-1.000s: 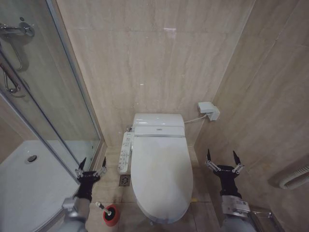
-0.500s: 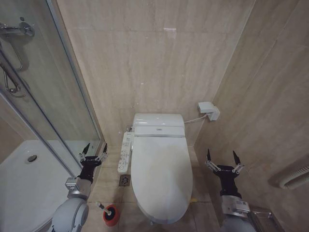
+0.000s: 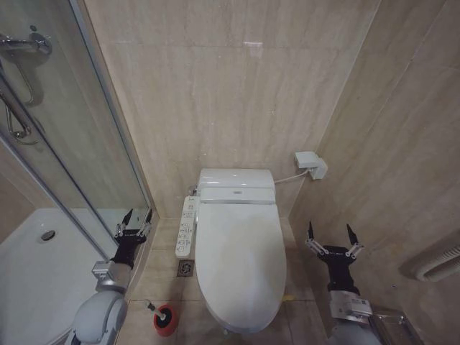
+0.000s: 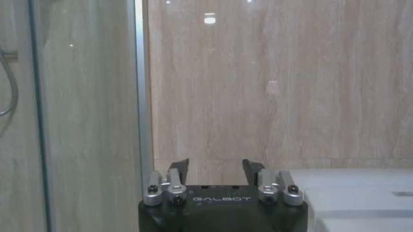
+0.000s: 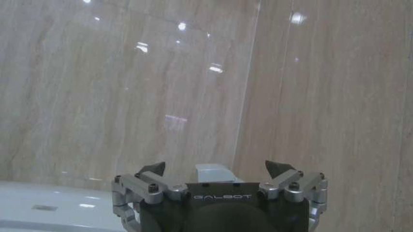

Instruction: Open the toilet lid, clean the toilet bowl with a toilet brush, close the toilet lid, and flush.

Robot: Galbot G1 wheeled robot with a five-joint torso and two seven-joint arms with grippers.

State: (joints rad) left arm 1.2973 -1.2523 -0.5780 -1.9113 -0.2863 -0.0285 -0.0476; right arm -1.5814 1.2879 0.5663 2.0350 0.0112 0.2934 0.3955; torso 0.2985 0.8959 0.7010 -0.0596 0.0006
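Head view: the toilet lid [image 3: 241,248] lies shut over the toilet bowl, so the opening step is judged not yet done. The left gripper [image 3: 134,220] hovers to the lid's left, beside the glass shower door [image 3: 86,165], fingers widely parted and empty. The right gripper [image 3: 331,237] waits to the lid's right, fingers wide. The toilet brush [image 3: 159,314] stands in its red holder on the floor, left of the lid's front. Left wrist view: fingers [image 4: 179,169] hold nothing; the lid's corner sits alongside. Right wrist view: fingers [image 5: 150,169] spread, empty, facing the wall.

Tiled bathroom (toilet bowl [image 3: 241,266], glass shower [image 3: 65,165]).
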